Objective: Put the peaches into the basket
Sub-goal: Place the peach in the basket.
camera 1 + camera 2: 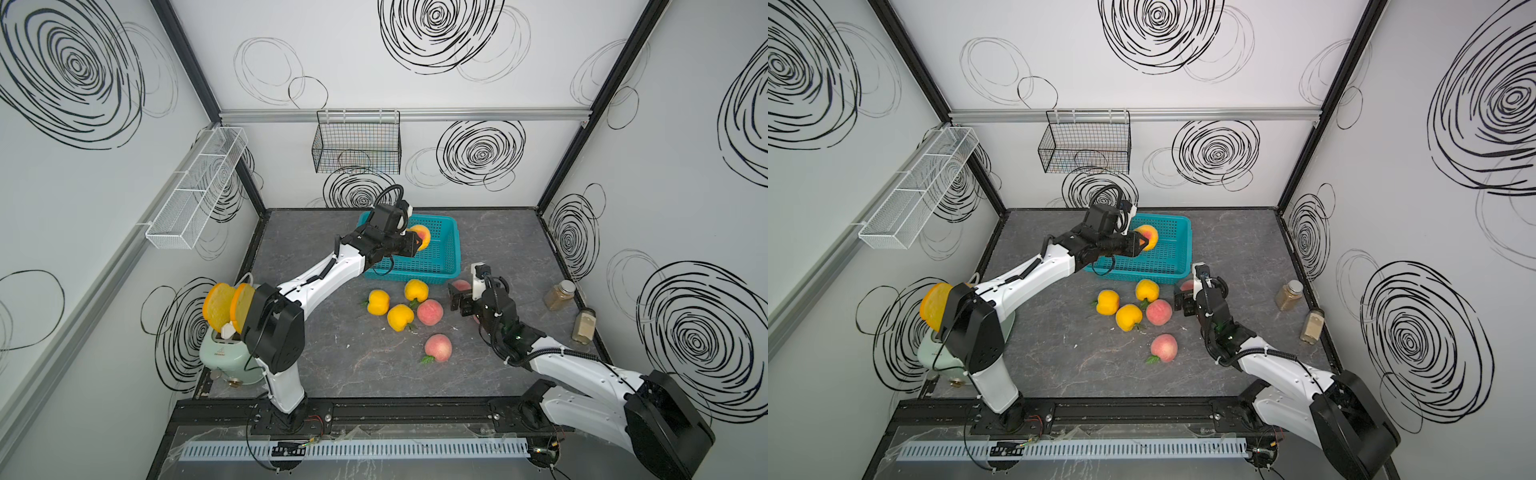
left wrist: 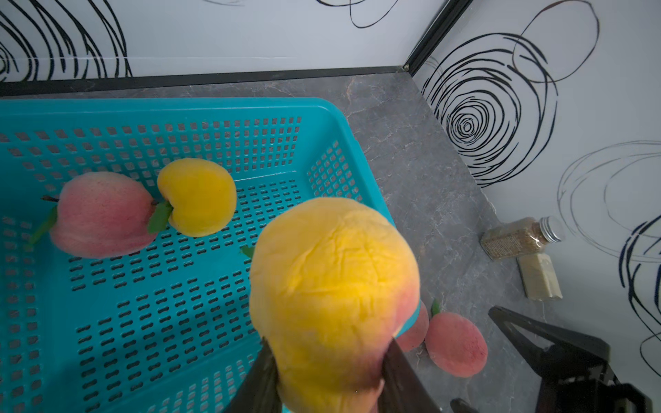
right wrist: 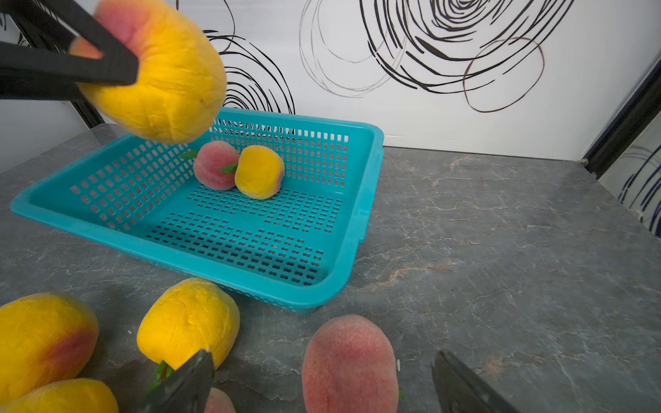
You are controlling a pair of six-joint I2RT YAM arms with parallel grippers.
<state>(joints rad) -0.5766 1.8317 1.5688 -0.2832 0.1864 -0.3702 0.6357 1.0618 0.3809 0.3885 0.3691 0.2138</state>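
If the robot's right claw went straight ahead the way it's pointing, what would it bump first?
The right gripper would likely meet the pink peach sitting between its open jaws; the teal basket lies beyond.

Left hand (image 1: 1141,243) grips yellow peach (image 1: 1152,236) above basket (image 1: 1177,266) (loose peaches (image 1: 1128,317) nearby).

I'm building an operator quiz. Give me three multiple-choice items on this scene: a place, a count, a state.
1. Where is the yellow-orange peach in the left gripper? A on the table; B above the basket; C in the wire basket.
2. How many peaches lie inside the basket? A none; B two; C five.
3. The right gripper is: A open; B shut on a jar; C shut empty.
Key: 1 B, it hangs over the basket floor; 2 B, one pink peach, one yellow peach; 3 A, its jaws stand wide apart.
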